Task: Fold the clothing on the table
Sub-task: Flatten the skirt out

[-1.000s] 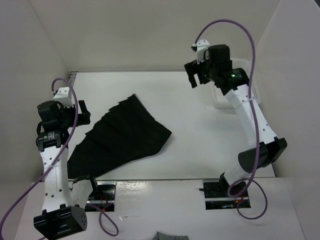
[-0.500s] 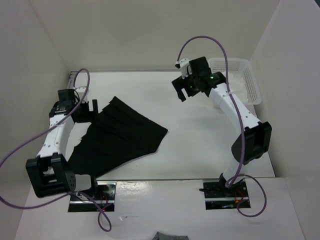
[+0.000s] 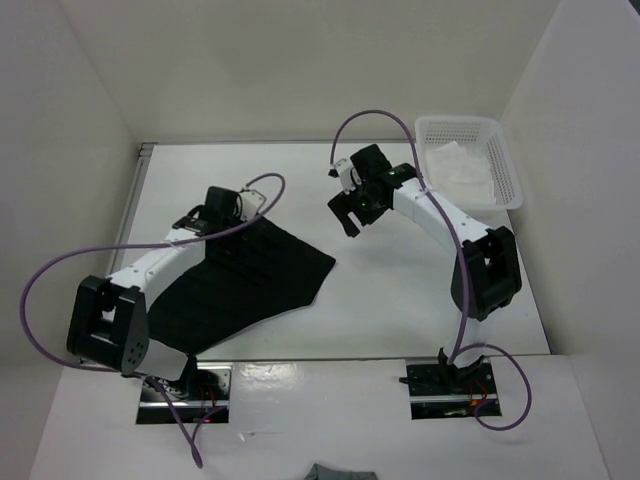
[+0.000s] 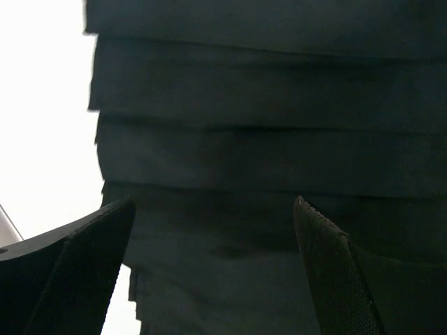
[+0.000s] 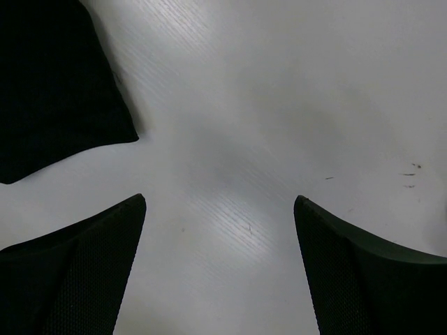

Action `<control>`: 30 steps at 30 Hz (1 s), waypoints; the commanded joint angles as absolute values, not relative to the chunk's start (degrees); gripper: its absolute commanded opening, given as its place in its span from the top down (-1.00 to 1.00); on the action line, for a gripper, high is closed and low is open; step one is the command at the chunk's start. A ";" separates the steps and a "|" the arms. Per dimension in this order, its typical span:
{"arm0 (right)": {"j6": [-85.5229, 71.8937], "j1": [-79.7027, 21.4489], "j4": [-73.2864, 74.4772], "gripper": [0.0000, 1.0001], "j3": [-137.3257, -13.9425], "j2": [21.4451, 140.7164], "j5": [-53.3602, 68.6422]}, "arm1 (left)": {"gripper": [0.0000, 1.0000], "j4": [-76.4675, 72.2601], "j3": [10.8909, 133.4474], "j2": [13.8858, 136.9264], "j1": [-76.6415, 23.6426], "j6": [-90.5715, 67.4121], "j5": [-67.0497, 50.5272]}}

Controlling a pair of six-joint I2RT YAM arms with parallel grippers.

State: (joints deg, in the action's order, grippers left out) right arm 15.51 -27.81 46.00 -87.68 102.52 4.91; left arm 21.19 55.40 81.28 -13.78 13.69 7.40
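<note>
The clothing [image 3: 255,280], a black pleated skirt, lies flat on the left half of the table [image 3: 400,290], narrow end at the back. My left gripper [image 3: 224,206] hangs low over that narrow end. In the left wrist view it [image 4: 213,209] is open, with the pleats [image 4: 265,139] filling the space between its fingers. My right gripper [image 3: 349,214] is open over bare table just right of the skirt. In the right wrist view it [image 5: 220,202] has only tabletop [image 5: 279,105] between its fingers, and a skirt corner [image 5: 56,91] shows at the upper left.
A white mesh basket [image 3: 458,122] holding a white cloth [image 3: 455,165] stands at the back right corner. White walls border the table at the back and on both sides. Purple cables loop above both arms.
Both arms have dropped and swung inward. The left gripper moved right onto the skirt's narrow end. The right gripper moved left and down toward the skirt, uncovering the basket.
</note>
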 commanded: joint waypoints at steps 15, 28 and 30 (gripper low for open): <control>16.08 -14.94 47.55 -0.83 -87.10 87.28 6.06 | -0.28 10.63 58.17 100.09 -25.66 31.11 8.53; 16.08 -12.57 46.94 -0.85 -86.49 83.23 8.26 | 1.00 25.04 82.33 114.51 -15.75 17.24 2.12; 16.08 -12.57 46.93 -0.85 -86.48 82.71 8.87 | 1.00 28.80 89.36 116.53 -9.78 13.47 -1.31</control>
State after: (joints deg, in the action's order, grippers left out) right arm 16.12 -13.04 46.74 -87.31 85.23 7.38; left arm 23.64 82.43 115.11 -16.84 21.23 3.36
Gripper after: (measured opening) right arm 0.926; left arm 0.003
